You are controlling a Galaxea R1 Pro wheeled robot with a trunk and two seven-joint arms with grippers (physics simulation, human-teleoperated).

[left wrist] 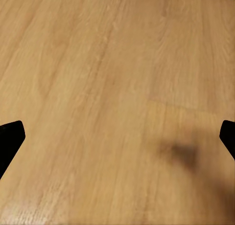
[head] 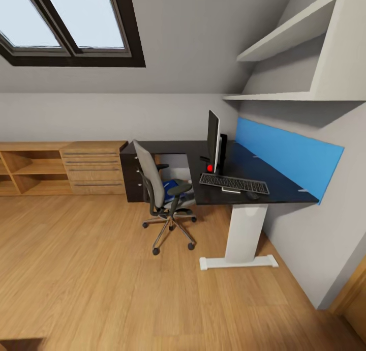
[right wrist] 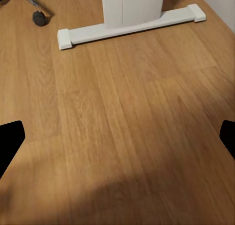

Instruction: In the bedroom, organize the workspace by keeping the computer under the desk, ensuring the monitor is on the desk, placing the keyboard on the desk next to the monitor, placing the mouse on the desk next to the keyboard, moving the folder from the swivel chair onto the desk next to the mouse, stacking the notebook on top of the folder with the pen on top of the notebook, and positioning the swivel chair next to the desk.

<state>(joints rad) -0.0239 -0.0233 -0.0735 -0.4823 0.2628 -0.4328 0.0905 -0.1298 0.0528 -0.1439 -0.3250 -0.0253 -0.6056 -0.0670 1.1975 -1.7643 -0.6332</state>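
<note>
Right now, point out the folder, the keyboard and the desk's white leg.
folder [head: 176, 183]: head view, blue cover on the chair seat.
keyboard [head: 234, 184]: head view, middle of the keys.
desk leg [right wrist: 131, 5]: right wrist view, white upright.

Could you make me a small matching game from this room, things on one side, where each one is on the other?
Things:
1. monitor
2. keyboard
3. folder
4. swivel chair

Places:
A. on the chair's seat
B. flat on the desk, in front of the screen
C. upright on the desk
D. on the wooden floor beside the desk

Pairs: 1-C, 2-B, 3-A, 4-D
</note>
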